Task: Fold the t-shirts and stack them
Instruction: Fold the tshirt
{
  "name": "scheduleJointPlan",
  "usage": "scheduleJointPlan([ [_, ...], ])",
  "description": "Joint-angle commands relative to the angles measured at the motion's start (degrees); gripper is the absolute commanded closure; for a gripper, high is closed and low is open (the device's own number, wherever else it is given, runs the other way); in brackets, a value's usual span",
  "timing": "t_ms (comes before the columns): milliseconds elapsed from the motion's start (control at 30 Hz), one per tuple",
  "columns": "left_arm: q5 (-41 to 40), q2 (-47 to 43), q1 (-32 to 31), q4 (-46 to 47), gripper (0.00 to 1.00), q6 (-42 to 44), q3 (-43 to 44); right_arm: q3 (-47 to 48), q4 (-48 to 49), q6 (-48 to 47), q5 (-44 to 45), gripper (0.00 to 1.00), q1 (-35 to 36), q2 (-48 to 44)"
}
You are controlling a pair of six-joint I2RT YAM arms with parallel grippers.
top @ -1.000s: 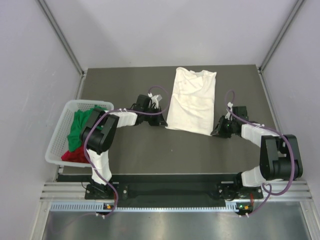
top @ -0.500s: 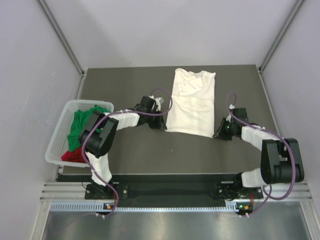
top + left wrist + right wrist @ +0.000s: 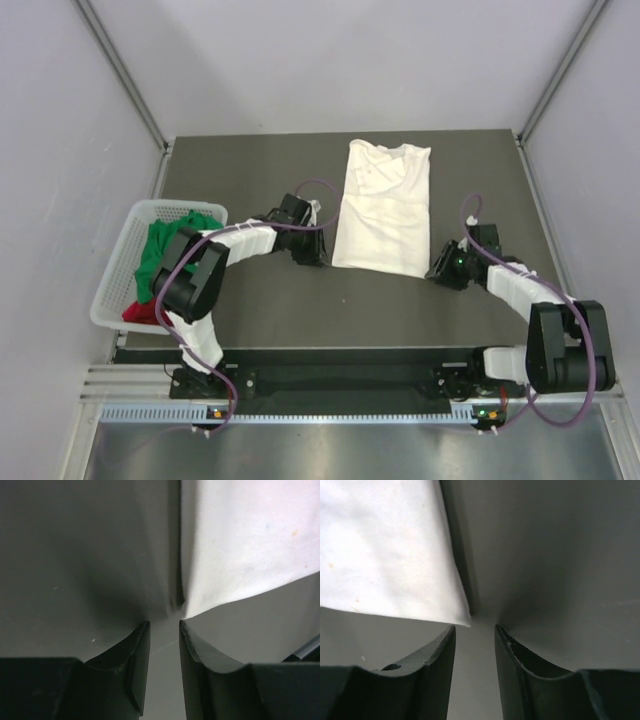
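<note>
Jaws parted and empty on left gripper (image 3: 164, 625) and right gripper (image 3: 474, 627), tips just short of lower corners of white tee (image 3: 385, 205). Tee spread flat at centre of top view. Green tee (image 3: 155, 255) and red tee (image 3: 140, 312) heaped in basket (image 3: 108, 285) at left.

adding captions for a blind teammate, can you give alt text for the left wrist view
The left fingers, dark and slightly apart with nothing between them, sit just short of a corner of the cream-white t-shirt, which lies on the grey table.
</note>
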Motion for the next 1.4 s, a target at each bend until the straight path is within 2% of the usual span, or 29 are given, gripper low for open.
scheduleJointPlan([
  [0,-5.7,-3.2,0.3,-6.5,0.64,-1.2,2.7,3.7,-8.1,-2.3,5.8,0.6,-0.3,-0.7],
  [167,-4.9,-0.5,0.9,-7.9,0.65,-0.4,10.7,8.7,-2.3,-6.5,3.2,0.59,-0.6,2.5],
  [300,-3.2,3.1,1.2,-5.1,0.65,2.3,17.0,16.6,0.2,-12.5,1.6,0.58,-0.8,11.8],
  [367,-2.7,5.8,1.7,-5.5,0.65,2.0,19.7,18.0,5.0,-14.4,1.1,0.56,-1.2,15.7],
  [400,-2.1,6.4,2.5,-6.3,0.65,1.5,21.9,19.4,5.6,-14.7,-0.7,0.56,-1.8,19.5],
  [467,-0.6,6.3,3.4,-5.0,0.65,0.1,22.5,20.4,9.2,-15.1,-9.5,0.55,-5.1,21.4],
  [567,0.0,6.4,4.7,-0.5,0.63,0.6,22.6,21.5,12.0,-17.1,-12.4,0.54,-6.9,22.7],
  [733,1.6,10.9,6.9,1.1,0.62,0.9,25.2,29.0,10.5,-18.9,-16.5,0.59,-8.6,30.9],
  [900,5.7,13.8,7.0,7.4,0.6,2.1,26.4,33.4,11.5,-19.8,-20.8,0.6,-8.9,35.1],
  [1200,7.4,24.6,7.0,6.8,0.62,3.2,36.1,39.3,12.2,-19.4,-22.9,0.64,-8.9,40.0],
  [1367,7.7,28.8,7.0,6.4,0.65,3.8,39.2,42.6,12.0,-18.4,-25.1,0.71,-9.0,43.6],
])
